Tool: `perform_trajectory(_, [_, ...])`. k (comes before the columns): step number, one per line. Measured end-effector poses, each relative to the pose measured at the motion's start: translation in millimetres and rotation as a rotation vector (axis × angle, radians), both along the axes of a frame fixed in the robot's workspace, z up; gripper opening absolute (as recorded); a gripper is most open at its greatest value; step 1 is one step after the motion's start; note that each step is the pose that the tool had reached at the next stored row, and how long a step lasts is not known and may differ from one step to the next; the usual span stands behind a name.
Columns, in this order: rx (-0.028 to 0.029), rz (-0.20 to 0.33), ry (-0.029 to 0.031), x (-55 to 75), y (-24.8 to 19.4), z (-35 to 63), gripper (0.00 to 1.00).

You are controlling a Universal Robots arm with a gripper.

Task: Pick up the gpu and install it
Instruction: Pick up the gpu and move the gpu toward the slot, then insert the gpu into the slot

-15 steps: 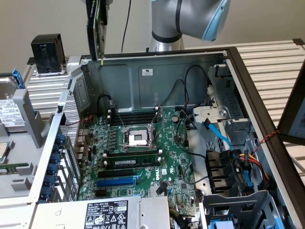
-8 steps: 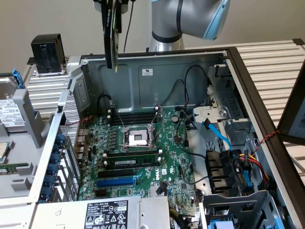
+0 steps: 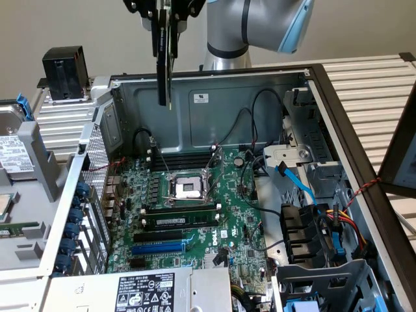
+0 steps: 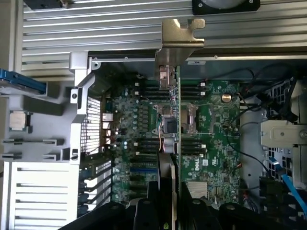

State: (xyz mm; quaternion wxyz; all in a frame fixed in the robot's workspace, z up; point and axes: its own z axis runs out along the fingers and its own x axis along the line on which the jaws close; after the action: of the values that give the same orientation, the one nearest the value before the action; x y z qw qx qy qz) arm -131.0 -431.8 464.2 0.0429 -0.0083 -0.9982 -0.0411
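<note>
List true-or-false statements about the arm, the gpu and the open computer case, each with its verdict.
1. The jaws hold the gpu above the open case. True.
2. The gpu is seated in the motherboard. False: it hangs in the air, clear of the board.
3. A cooler covers the CPU socket. False: the socket is bare.
4. A blue cable runs inside the case at the exterior view's right. True.
</note>
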Motion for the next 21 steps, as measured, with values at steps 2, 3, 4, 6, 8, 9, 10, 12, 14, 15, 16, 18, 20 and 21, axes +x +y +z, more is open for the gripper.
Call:
perform_trajectory(2, [-0.0011, 0.036, -0.0025, 0.1, 0.0, -1.5, 0.27])
perform_trajectory(3, [-0.0015, 0.055, -0.0034, 0.1, 0.0, -2.3, 0.27])
perform_trajectory(4, [-0.0019, 0.073, -0.0041, 0.1, 0.0, -3.2, 0.27])
perform_trajectory(6, [-0.0023, 0.098, -0.0053, 1.0, 0.1, -3.9, 0.27])
perform_trajectory(8, [-0.0022, 0.1, -0.0051, 1.6, 0.0, -3.9, 0.27])
perform_trajectory(9, [-0.0022, 0.1, -0.0051, 1.6, 0.0, -3.9, 0.27])
perform_trajectory(10, [-0.0021, 0.1, -0.0052, 1.6, -0.1, -3.9, 0.27])
perform_trajectory(12, [-0.002, 0.1, -0.0052, 1.6, -0.1, -4.0, 0.27])
perform_trajectory(14, [-0.002, 0.1, -0.0052, 1.7, -0.1, -4.0, 0.27])
perform_trajectory(15, [-0.002, 0.1, -0.0053, 1.6, -0.1, -4.0, 0.27])
perform_trajectory(16, [-0.002, 0.1, -0.0052, 1.7, -0.1, -4.0, 0.27])
perform_trajectory(18, [-0.002, 0.101, -0.0053, 1.7, 0.1, -4.1, 0.27])
perform_trajectory(20, [-0.0021, 0.1, -0.0053, 1.8, 0.4, -4.2, 0.27])
perform_trajectory(21, [-0.0019, 0.099, -0.0055, 1.9, 0.4, -4.5, 0.27])
